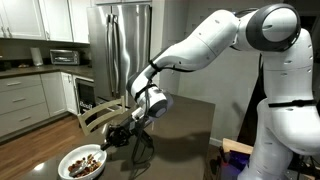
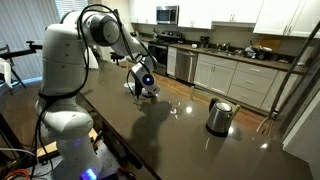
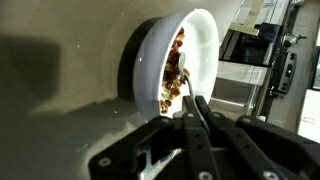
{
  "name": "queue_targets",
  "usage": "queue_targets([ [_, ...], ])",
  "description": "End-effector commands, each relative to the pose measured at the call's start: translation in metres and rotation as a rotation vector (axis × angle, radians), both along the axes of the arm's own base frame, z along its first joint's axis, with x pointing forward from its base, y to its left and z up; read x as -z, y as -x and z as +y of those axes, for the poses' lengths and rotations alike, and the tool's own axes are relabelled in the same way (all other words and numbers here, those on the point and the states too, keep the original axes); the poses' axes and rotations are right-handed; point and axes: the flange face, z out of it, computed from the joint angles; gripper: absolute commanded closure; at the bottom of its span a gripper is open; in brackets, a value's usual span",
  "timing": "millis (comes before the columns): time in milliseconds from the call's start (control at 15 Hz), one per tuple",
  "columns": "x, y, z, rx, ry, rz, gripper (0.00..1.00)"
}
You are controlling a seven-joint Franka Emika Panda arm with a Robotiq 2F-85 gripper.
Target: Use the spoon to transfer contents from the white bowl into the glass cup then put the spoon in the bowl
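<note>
The white bowl [image 1: 82,163] sits on the dark table and holds brown lumpy contents [image 1: 84,159]. In the wrist view the bowl [image 3: 200,40] appears turned on its side, with the contents [image 3: 174,78] inside. My gripper [image 1: 122,136] hangs just beside the bowl and is shut on the thin spoon handle [image 3: 187,88], which reaches into the bowl. The spoon's scoop is visible on top of the contents. In an exterior view the gripper [image 2: 143,84] is over the bowl [image 2: 151,94], and the small glass cup [image 2: 176,108] stands a short way off.
A steel kettle [image 2: 219,116] stands on the table beyond the cup. A wooden chair [image 1: 100,115] is at the table's far side. Kitchen counters [image 2: 235,75] and a steel fridge [image 1: 122,50] line the walls.
</note>
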Motion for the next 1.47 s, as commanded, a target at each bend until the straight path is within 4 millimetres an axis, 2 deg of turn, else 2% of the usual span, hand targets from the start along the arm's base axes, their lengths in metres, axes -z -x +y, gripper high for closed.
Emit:
queue_targets([
  [0,-0.010,0.009,-0.001,0.006,0.014,-0.020,0.97],
  [467,-0.032,0.009,-0.008,0.005,0.040,-0.050,0.97],
  [667,-0.040,0.008,-0.013,0.001,0.107,-0.049,0.97],
  [867,-0.040,0.009,-0.017,-0.030,0.241,-0.030,0.97],
  [933,-0.033,0.001,-0.018,-0.025,0.179,-0.045,0.95],
  [1400,-0.032,0.004,-0.017,-0.041,0.228,-0.036,0.95],
])
